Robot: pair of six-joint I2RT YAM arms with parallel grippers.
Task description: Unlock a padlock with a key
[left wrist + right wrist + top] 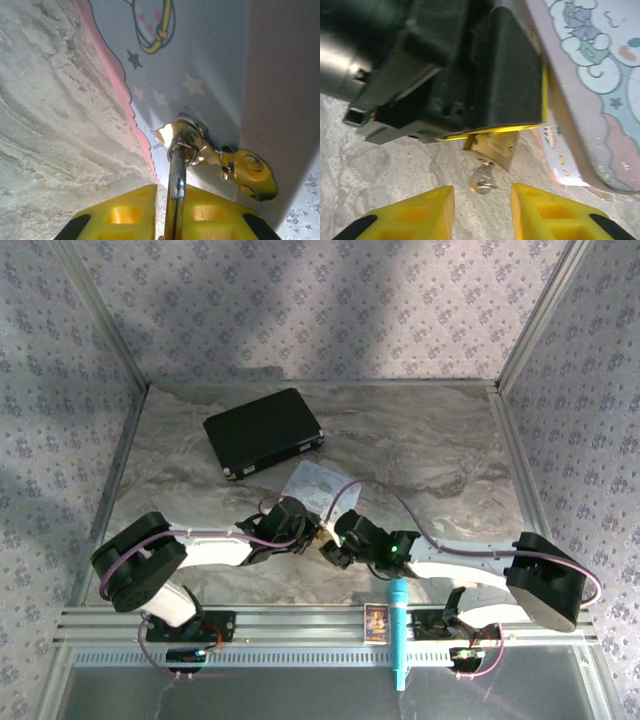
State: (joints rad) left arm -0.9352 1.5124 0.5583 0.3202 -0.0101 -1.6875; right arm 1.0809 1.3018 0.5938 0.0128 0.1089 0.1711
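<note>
1. We see the left gripper [170, 212] clamped on the padlock [175, 175], whose silver shackle runs up between the yellow fingers.
2. In the left wrist view the key [248, 174] hangs at 4 o'clock of the shackle's tip, in front of the pastel tin [200, 60].
3. From the right wrist, the padlock's brass body pokes out under the left gripper with a small ring [480, 184] dangling below it. Both are at 12 o'clock of the right gripper [482, 207], whose jaws stand apart and hold nothing.
4. From above, both grippers meet near the middle of the table [430, 450]. The tin sits at 12 o'clock of them, a black case [262, 432] at 11 o'clock and a blue marker [398, 630] at 5 o'clock.
</note>
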